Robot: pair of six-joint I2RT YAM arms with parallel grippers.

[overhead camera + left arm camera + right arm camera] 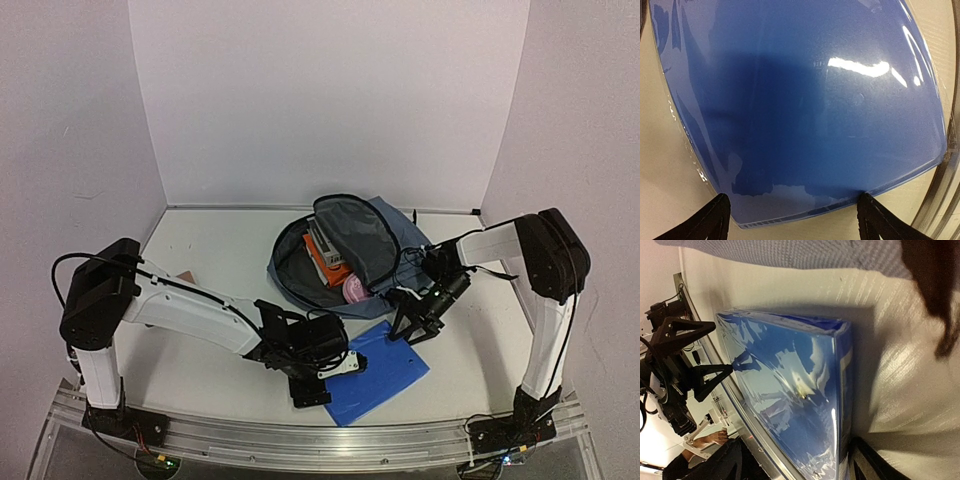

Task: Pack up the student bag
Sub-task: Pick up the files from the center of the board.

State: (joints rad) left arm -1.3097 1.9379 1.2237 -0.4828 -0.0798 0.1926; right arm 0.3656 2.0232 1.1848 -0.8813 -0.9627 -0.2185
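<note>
The student bag [400, 235], slate-blue with grey lining, lies open at the middle back of the table, with an orange book [328, 262] and a pink item [357, 290] inside. A flat bright-blue folder [385, 375] lies in front of it. My left gripper [338, 372] is open at the folder's left edge; in the left wrist view the folder [805, 100] fills the frame and its near edge sits between the fingertips [710, 220]. My right gripper [412, 325] is open at the folder's far corner; in the right wrist view the folder [790, 390] lies between the wide jaws.
An aluminium rail [300, 440] runs along the table's near edge, close to the folder's front corner. White walls enclose the back and sides. The bag's fabric [790, 252] and a dark strap [935, 290] lie just beyond the folder in the right wrist view.
</note>
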